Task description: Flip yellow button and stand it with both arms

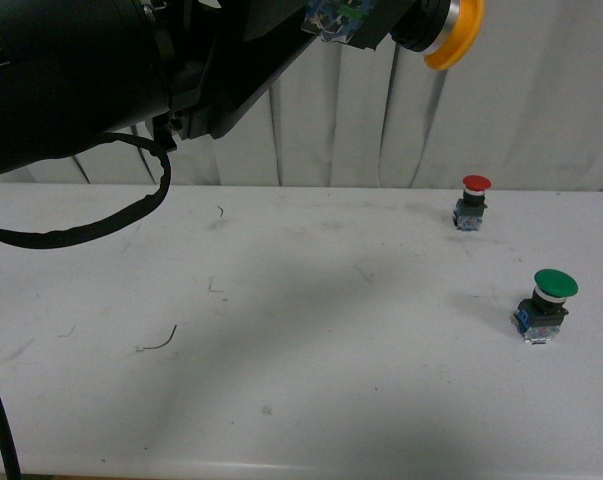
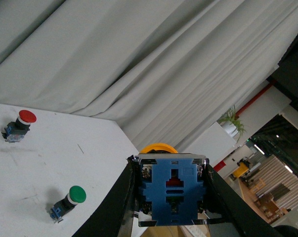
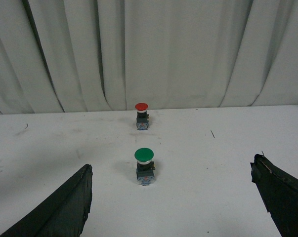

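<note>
Your left gripper [image 2: 169, 165] is clamped on the yellow button [image 2: 172, 190] at its blue contact block. It holds the button high above the table [image 1: 281, 330], cap pointing away from the wrist. Your right gripper [image 3: 171, 168] is empty, jaws wide apart, facing the green button [image 3: 144, 165] and red button [image 3: 141, 114]. Judgement: pickup done; the flip with the right arm and standing it upright remain.

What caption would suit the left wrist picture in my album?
Left jaws clamp the yellow button by its blue base, above red button and green button standing on the white table.
</note>
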Controlling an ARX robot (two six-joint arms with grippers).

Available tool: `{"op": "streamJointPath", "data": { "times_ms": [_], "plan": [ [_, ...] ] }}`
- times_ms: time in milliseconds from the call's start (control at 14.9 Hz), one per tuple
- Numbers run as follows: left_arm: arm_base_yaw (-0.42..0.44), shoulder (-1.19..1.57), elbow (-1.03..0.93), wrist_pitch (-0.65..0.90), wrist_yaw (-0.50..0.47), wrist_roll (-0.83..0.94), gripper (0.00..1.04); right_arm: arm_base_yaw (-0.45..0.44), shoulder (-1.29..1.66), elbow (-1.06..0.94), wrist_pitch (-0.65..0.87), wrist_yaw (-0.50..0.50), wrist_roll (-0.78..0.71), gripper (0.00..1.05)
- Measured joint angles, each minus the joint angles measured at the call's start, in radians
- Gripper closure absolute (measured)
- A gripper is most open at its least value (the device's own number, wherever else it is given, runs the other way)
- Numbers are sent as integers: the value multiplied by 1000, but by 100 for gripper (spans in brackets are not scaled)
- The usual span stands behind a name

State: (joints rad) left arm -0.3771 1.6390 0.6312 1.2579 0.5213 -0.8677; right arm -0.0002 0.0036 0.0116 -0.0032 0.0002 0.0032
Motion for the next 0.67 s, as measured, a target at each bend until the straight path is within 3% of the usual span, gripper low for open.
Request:
{"op": "streamJointPath", "data": {
  "times_ms": [403,537,671],
  "plan": [
    [-12,4,8,-31,-4,4,72,0,0,0,1,0,0,6],
    [-12,4,10,-40,-10,8,72,-71,195,-3,384,-231,60,6],
    [-12,4,11,-46,-12,11,72,-26,583,8,748,-266,86,6]
  ]
}}
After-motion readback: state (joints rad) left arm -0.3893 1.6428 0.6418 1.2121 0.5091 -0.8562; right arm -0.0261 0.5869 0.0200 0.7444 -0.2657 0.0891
